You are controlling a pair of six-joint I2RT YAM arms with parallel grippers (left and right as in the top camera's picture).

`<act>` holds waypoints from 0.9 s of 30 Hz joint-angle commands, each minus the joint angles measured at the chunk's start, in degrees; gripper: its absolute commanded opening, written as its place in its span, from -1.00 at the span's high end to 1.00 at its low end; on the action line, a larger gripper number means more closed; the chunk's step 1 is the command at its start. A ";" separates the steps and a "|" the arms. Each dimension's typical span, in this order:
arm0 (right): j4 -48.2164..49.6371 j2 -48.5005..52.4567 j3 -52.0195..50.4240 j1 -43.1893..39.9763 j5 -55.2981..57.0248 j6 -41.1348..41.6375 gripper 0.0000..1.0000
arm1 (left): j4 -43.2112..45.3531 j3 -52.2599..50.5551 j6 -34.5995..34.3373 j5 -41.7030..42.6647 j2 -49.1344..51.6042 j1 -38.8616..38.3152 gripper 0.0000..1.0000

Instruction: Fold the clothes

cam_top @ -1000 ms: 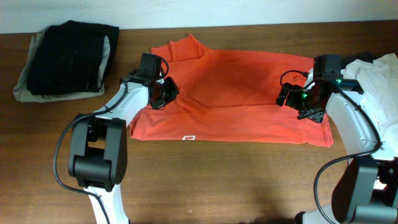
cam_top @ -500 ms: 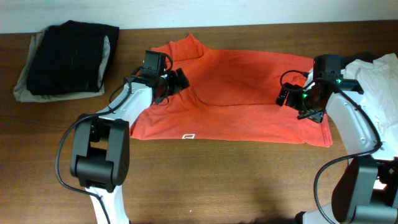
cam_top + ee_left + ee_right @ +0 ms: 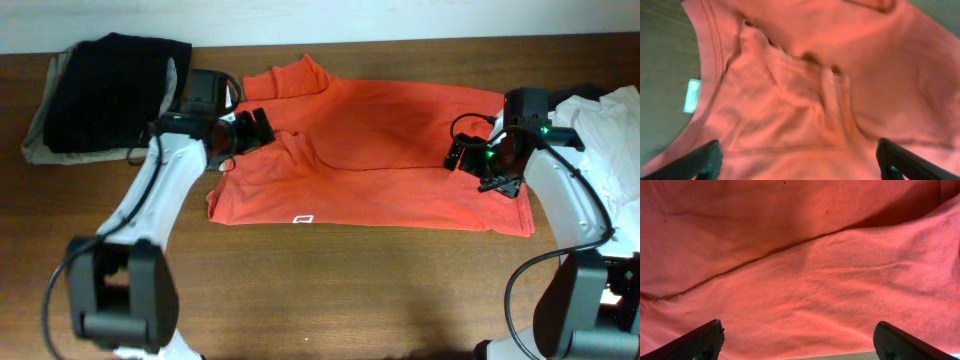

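The clothes in hand are one red-orange T-shirt (image 3: 390, 150), lying folded lengthwise across the middle of the table, with a small white logo (image 3: 304, 220) near its front edge. My left gripper (image 3: 252, 130) hovers open over the shirt's left end, beside a bunched ridge of cloth. In the left wrist view the shirt (image 3: 805, 95) fills the frame, a white label (image 3: 691, 95) shows at its edge, and nothing lies between the open left gripper (image 3: 800, 162). My right gripper (image 3: 460, 156) stands open over the shirt's right end. The right wrist view shows a fold line (image 3: 765, 252) ahead of the empty right gripper (image 3: 800, 340).
A stack of dark and beige garments (image 3: 105, 95) sits at the back left corner. A white cloth (image 3: 605, 115) lies at the right edge behind my right arm. Bare wooden table (image 3: 350, 290) runs along the front.
My left gripper has opened, let go of the shirt's left end and drawn back to the left, its arm swinging outward. The right arm has not moved.
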 commanded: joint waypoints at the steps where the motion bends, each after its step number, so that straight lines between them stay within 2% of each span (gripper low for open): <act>1: -0.09 0.33 -0.37 0.42 1.03 -0.42 -0.97 | -5.46 0.24 4.74 0.46 -1.07 -0.79 -0.79; 2: -0.24 0.33 -0.37 0.42 1.27 -0.42 -0.97 | -7.02 -0.13 4.74 0.46 -0.57 -1.22 -0.24; 3: -0.52 0.33 -0.37 0.42 1.73 -0.42 -0.89 | -8.17 -0.50 4.74 0.46 0.20 -1.81 0.21; 4: -1.16 0.33 -0.39 0.42 2.03 -0.39 -0.58 | -8.68 -1.05 5.53 0.44 1.14 -2.56 0.61; 5: -1.79 0.33 -0.39 0.42 2.08 -0.42 -0.30 | -8.76 -1.31 6.08 0.37 1.75 -3.13 0.85; 6: -2.36 0.33 -0.39 0.42 2.43 -0.39 0.04 | -8.76 -1.36 6.19 0.15 2.62 -3.72 0.99; 7: -2.89 0.33 -0.39 0.42 3.15 -0.39 0.35 | -8.74 -1.36 6.16 0.17 3.26 -4.07 0.99; 8: -3.48 0.33 -0.39 0.42 4.09 -0.39 0.59 | -8.66 -1.36 6.19 0.13 3.93 -4.37 0.99; 9: -4.15 0.33 -0.39 0.42 6.10 -0.35 0.68 | -8.66 -1.36 6.19 -0.28 4.66 -4.63 0.99; 14: -6.78 0.33 -0.61 0.02 15.61 5.92 0.77 | -11.04 -1.38 6.16 -2.67 8.07 -4.00 0.99; 19: -6.27 0.33 -3.02 -0.92 16.00 6.49 0.81 | -11.61 -2.56 6.19 -3.50 10.60 -3.89 0.99; 21: -5.25 0.33 -4.79 -1.81 16.24 6.84 0.92 | -11.74 -2.91 6.19 -4.09 11.69 -3.91 0.99; 27: -1.62 0.33 -8.48 -4.57 14.69 8.50 0.92 | -11.74 -2.93 6.16 -5.84 13.51 -3.89 0.99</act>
